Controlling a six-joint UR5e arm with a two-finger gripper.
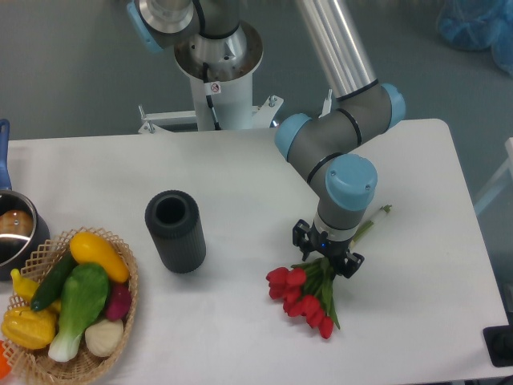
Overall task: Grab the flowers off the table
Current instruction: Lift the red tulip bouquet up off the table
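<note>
**Flowers at gripper, table right**

Flowers [307,294] are laid flat on the table [240,329], red heads fanned out just below the fingers, stems hidden beneath the wrist and seen again beyond it. Gripper [328,258] is lowered over the stems; its fingers are set to either side of them, but whether they are pinched cannot be told. Dark ribbed cylinder [175,231] and vegetable basket [70,309] are placed well left of the fingers.
</note>
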